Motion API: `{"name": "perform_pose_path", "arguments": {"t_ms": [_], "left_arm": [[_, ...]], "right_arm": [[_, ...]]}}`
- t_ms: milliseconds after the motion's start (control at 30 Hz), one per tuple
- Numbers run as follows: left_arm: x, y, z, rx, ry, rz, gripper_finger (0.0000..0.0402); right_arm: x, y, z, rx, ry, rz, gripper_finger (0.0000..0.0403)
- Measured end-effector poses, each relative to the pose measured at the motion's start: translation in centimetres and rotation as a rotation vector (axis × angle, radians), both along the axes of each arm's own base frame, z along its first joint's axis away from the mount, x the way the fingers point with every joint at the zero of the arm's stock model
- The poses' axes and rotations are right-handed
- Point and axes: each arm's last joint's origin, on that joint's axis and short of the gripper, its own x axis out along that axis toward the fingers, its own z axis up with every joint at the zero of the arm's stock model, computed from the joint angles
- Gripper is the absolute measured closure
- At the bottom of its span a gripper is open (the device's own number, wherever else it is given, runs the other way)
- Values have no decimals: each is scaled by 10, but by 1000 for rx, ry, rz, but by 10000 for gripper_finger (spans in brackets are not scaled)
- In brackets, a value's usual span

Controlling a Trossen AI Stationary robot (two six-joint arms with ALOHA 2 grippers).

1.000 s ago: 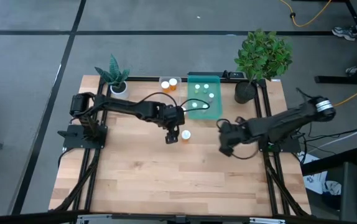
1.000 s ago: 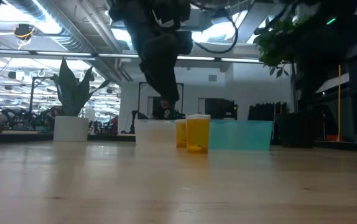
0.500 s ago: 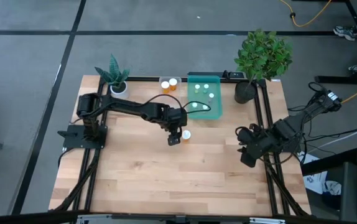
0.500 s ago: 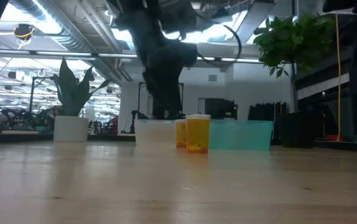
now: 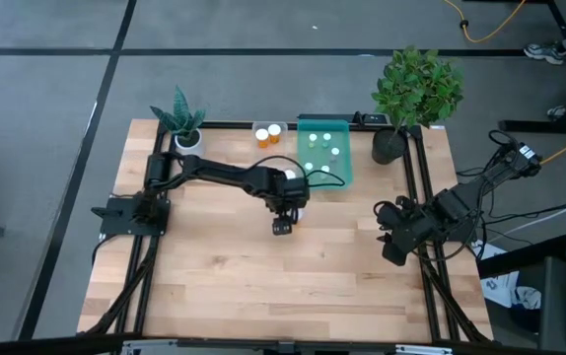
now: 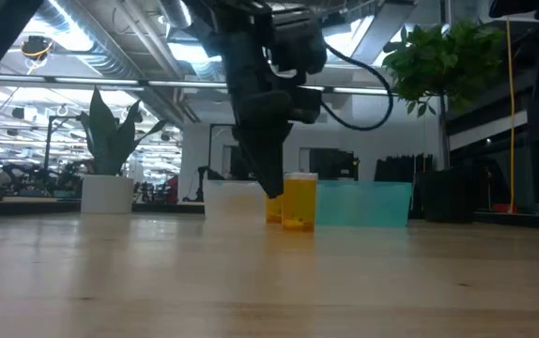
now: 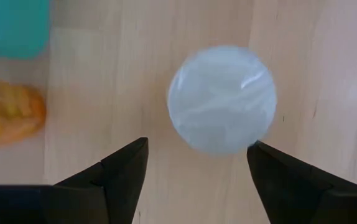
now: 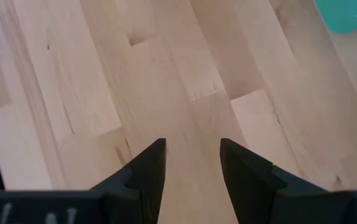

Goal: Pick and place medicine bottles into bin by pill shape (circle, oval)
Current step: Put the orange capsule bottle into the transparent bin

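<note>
An orange medicine bottle (image 6: 299, 201) with a white cap (image 7: 222, 99) stands upright on the wooden table, in front of the teal bin (image 5: 324, 160). My left gripper (image 7: 197, 152) points down over it, open, one finger on either side of the cap and just short of it. Several white-capped bottles stand in the teal bin. Two more orange bottles (image 5: 268, 132) stand at the far edge, in the clear bin (image 6: 235, 199). My right gripper (image 8: 191, 158) hangs open over bare wood near the table's right edge (image 5: 393, 248).
A small potted plant (image 5: 182, 123) stands at the far left corner and a bushy one (image 5: 411, 94) at the far right. Another orange bottle (image 7: 7, 118) shows to one side in the left wrist view. The near half of the table is bare wood.
My left gripper has moved down and toward the table's near-right, tipping steeper, and now stands over the orange bottle's cap. My right gripper has drawn back toward the right edge and risen, then kept still.
</note>
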Motion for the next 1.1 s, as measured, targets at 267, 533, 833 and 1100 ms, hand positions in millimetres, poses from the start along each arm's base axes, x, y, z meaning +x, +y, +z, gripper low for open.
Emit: {"name": "perform_pose_path", "arguments": {"t_ms": [267, 533, 833, 1100], "left_arm": [[10, 1, 12, 12, -53, -24, 136], [12, -3, 6, -15, -31, -39, 135], [15, -5, 6, -9, -65, -30, 137], [23, -5, -3, -8, -89, -31, 137]], "right_arm": [[0, 0, 0, -2, 1, 1, 249], [0, 0, 0, -1, 0, 0, 249], [0, 0, 0, -8, -4, -4, 249], [0, 0, 0, -13, -8, -6, 249]]}}
